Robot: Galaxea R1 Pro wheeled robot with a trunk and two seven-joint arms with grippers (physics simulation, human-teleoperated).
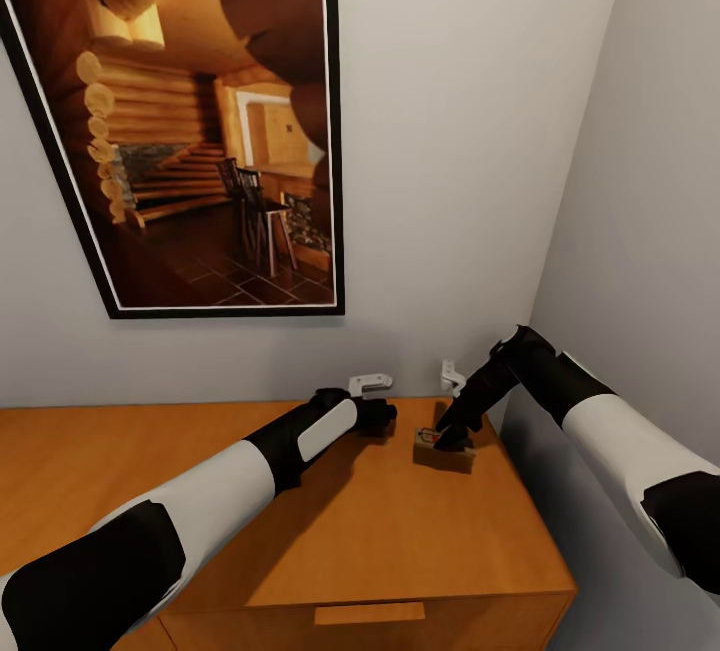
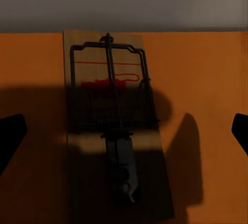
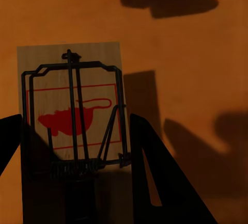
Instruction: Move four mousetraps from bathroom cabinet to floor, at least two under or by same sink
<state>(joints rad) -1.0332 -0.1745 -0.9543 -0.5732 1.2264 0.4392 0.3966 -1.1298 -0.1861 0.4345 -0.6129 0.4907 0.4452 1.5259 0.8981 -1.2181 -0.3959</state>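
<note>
Now | one mousetrap on cabinet | another held in right hand

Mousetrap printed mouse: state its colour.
Red, on the mousetrap board; clearest in the right wrist view.

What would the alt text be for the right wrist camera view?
A mousetrap with a red mouse print is held just above the orange cabinet top. The right tool's two dark fingers grip it by its side edges.
</note>
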